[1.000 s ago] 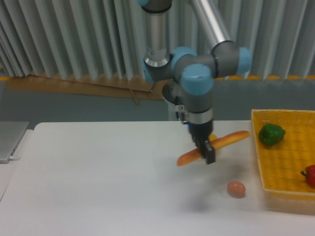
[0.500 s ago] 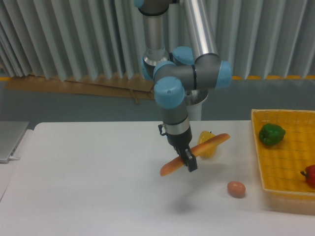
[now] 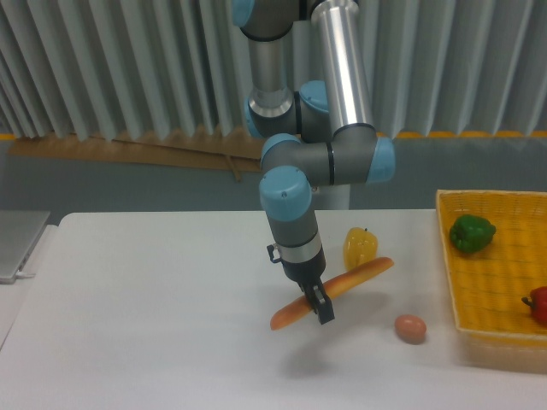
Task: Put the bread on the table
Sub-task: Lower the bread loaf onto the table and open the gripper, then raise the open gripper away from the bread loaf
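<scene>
white table (image 3: 154,299) lies beneath; fingers (image 3: 318,305) grip the bread (image 3: 333,291) (tilted) mid-air, left of the egg (image 3: 410,328).

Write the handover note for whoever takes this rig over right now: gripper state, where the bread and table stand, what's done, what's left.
Gripper: shut on the bread, gripping it near its middle.
Bread: held tilted in the air, left end lower, with its shadow on the table below it.
Nearby: yellow pepper behind the bread, brown egg to its right, basket at the right edge holding a green pepper.
Done: bread picked up and out over bare tabletop.
Left: lower it, release, withdraw.
</scene>
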Tool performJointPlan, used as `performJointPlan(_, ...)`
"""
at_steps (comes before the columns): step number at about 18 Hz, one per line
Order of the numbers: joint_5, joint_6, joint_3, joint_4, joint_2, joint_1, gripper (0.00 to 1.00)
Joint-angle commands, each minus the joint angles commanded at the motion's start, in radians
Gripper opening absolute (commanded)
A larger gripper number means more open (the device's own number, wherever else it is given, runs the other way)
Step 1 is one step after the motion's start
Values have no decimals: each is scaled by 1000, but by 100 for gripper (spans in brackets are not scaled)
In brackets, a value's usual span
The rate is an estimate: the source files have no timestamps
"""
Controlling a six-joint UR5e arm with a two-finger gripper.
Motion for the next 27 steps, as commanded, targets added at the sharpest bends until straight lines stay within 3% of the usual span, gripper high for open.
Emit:
performJointPlan(1, 0, 0, 0, 0, 0, 0, 41)
performJointPlan(5, -2, 3, -2, 2, 11, 3, 99)
performJointPlan(14, -5, 76, 17, 0, 38, 9, 100)
performJointPlan(19, -5, 98, 26, -14, 90, 34, 100)
performJointPlan(24, -23, 104, 60, -145, 135, 47, 100)
performJointPlan(27, -44, 217, 83, -221, 181, 69, 100)
